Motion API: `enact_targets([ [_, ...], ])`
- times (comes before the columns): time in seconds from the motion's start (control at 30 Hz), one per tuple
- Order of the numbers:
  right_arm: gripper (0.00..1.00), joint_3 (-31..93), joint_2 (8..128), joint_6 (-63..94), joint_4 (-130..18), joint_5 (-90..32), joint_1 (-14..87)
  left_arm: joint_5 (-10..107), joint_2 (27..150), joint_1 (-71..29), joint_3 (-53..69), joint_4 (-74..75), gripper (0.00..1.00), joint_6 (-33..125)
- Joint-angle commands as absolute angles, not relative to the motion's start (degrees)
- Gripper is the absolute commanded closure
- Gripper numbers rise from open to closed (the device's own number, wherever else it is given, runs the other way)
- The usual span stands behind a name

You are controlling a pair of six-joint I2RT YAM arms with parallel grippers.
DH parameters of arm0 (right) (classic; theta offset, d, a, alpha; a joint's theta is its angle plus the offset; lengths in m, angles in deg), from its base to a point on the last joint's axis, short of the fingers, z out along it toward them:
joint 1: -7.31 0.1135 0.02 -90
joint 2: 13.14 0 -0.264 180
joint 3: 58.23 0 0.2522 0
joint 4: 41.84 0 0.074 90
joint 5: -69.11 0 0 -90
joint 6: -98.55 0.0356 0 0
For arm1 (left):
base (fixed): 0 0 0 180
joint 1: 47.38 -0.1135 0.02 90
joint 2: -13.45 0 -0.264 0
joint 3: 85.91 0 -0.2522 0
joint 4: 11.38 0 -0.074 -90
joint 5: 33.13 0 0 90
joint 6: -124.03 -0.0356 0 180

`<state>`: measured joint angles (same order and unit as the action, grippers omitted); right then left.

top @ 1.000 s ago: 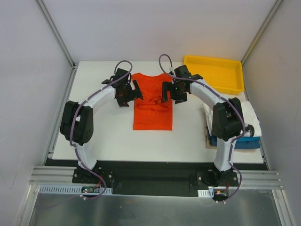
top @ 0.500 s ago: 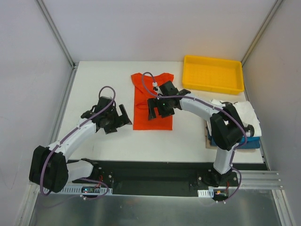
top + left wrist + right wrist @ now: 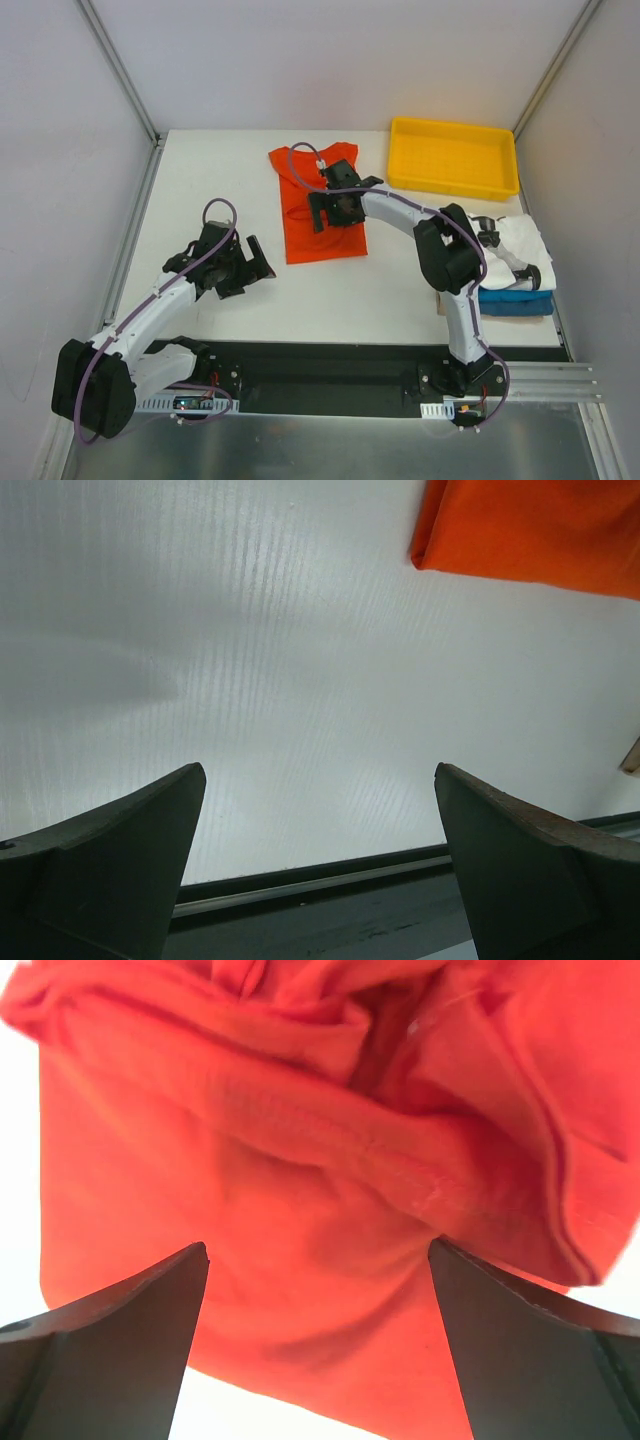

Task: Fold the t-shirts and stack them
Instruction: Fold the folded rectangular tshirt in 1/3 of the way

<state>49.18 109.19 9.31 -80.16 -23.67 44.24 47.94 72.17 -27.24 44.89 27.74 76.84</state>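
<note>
An orange shirt (image 3: pixel 322 240) lies on the white table (image 3: pixel 220 180), in the far half and just left of a yellow tray (image 3: pixel 455 158) that sits in the far right corner. The shirt's lower part lies smooth, while the cloth at the far end is bunched into folds, with one sleeve sticking out at the far left. The right gripper (image 3: pixel 335 208) hangs over the middle of the shirt with its jaws spread wide. In the right wrist view the two dark fingers (image 3: pixel 120 1310) stand well apart with rumpled orange cloth filling the space beyond them and nothing pinched between them; whether the tips touch the cloth cannot be told. The left gripper (image 3: pixel 250 272) is near the left side of the table, just off the shirt's near left corner. Its jaws are also wide open and hold nothing, and only bare tabletop and the table's near edge show between them in the left wrist view, with a corner of the orange shirt (image 3: pixel 520 530) at the upper right. At the table's right edge, a white shirt (image 3: pixel 520 240) rests on top of a blue shirt (image 3: pixel 515 303), partly hidden behind the right arm.
</note>
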Motion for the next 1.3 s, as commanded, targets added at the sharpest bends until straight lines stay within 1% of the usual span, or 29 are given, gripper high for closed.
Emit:
enact_targets([
  [0.0, 0.04, 55.89, 110.61, 8.20, -78.72, -17.55, 43.09, 46.76, 71.55, -27.61, 45.08, 27.43, 0.01, 76.75],
  [0.13, 0.04, 59.58, 111.84, 7.15, -77.40, -18.42, 42.47, 46.32, 71.81, -27.61, 45.52, 27.34, 0.01, 76.75],
  [0.27, 0.04, 65.56, 117.18, 6.97, -77.23, -20.62, 40.46, 45.80, 72.07, -27.61, 45.70, 27.25, 0.01, 76.92],
  [0.3, 0.04, 66.70, 118.34, 7.15, -77.05, -23.41, 40.01, 45.80, 72.33, -27.61, 45.44, 27.25, 0.01, 76.84],
  [0.37, 0.04, 71.18, 121.75, 7.24, -76.88, -24.40, 38.79, 45.62, 72.60, -27.61, 45.17, 27.25, 0.01, 76.84],
  [0.47, 0.04, 77.32, 125.64, 7.50, -76.96, -29.04, 37.29, 45.18, 72.95, -27.61, 44.64, 27.25, 0.01, 76.57],
  [0.57, 0.04, 79.54, 125.91, 6.71, -76.96, -30.55, 36.58, 45.09, 73.56, -27.61, 44.38, 27.34, 0.01, 76.40],
  [0.63, 0.04, 79.29, 123.46, 5.40, -77.05, -30.03, 36.49, 45.01, 74.09, -27.61, 43.85, 27.08, 0.01, 76.66],
  [0.7, 0.04, 77.10, 120.56, 5.13, -77.31, -28.45, 36.41, 44.92, 76.11, -27.61, 42.63, 26.64, 0.01, 76.66],
  [0.73, 0.04, 75.69, 116.80, 5.04, -77.23, -28.10, 36.49, 44.92, 76.90, -27.61, 42.19, 25.85, 0.01, 76.75],
  [0.8, 0.04, 67.45, 111.87, 6.61, -75.04, -26.34, 36.49, 44.39, 79.62, -27.61, 40.78, 24.71, 0.01, 77.01],
  [0.83, 0.04, 63.68, 105.84, 7.23, -73.03, -25.81, 36.58, 43.78, 80.68, -27.61, 40.25, 24.18, 0.01, 77.01],
  [0.87, 0.04, 58.68, 102.65, 8.45, -68.14, -24.42, 36.58, 43.51, 82.95, -27.61, 38.77, 23.65, 0.01, 77.01],
  [0.9, 0.04, 50.62, 96.52, 9.86, -65.56, -24.05, 36.58, 43.25, 84.02, -27.61, 38.15, 23.39, 0.01, 77.01],
  [0.93, 0.04, 46.45, 93.94, 10.31, -61.27, -24.14, 36.76, 42.99, 85.94, -27.61, 37.62, 23.04, 0.01, 77.10],
  [1.0, 0.04, 39.33, 89.54, 13.47, -59.39, -28.07, 36.84, 42.55, 87.45, -27.61, 36.47, 22.16, 0.01, 77.54],
  [1.1, 0.04, 37.97, 91.00, 16.28, -59.03, -38.53, 37.28, 41.67, 89.03, -27.61, 35.85, 21.36, 0.01, 77.45],
  [1.27, 0.04, 42.36, 98.29, 22.78, -57.11, -47.49, 37.72, 42.01, 87.55, -27.61, 37.95, 21.19, 0.01, 76.66],
])
